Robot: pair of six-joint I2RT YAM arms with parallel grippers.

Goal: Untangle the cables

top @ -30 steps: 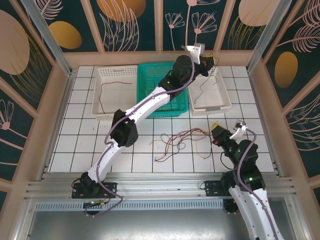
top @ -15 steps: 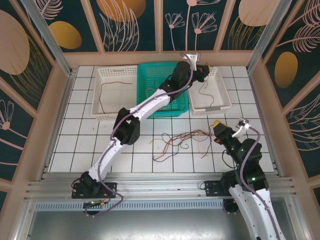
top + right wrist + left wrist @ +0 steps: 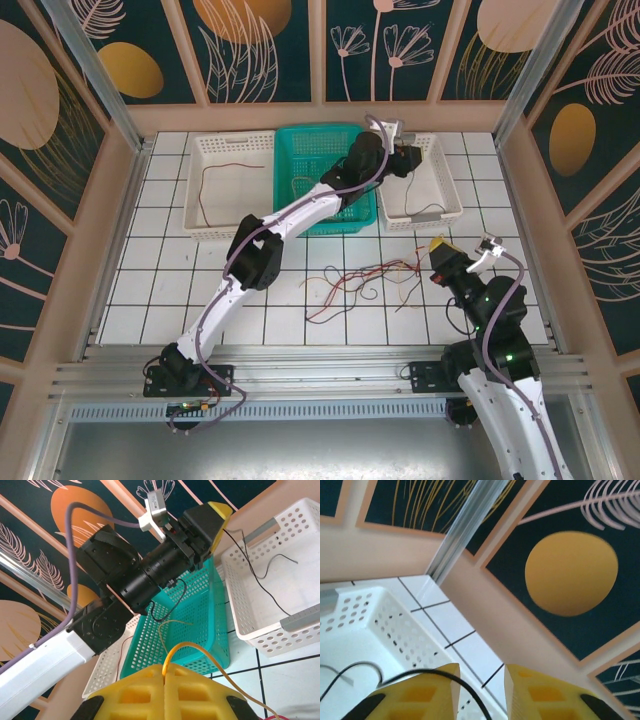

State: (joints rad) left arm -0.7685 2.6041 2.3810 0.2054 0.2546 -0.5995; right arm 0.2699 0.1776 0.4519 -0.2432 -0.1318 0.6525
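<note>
Now | left gripper (image 3: 481, 680) hanging narrowly parted above white perforated plastic basket (image 3: 447, 214), thin black cable (image 3: 462, 682) beneath | right gripper (image 3: 164, 672) pinching thin yellow-tan cable (image 3: 187, 644), tangle (image 3: 360, 276) lying leftward.

Top view looking down, wrist views close and tilted upward, all sharing right white basket (image 3: 420, 223)

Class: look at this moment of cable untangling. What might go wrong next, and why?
1. The black cable rests on the open left hand; it may snag and leave the white basket when the arm withdraws.
2. The right hand clamps the yellow cable; pulling might tighten the tangle on the table.
</note>
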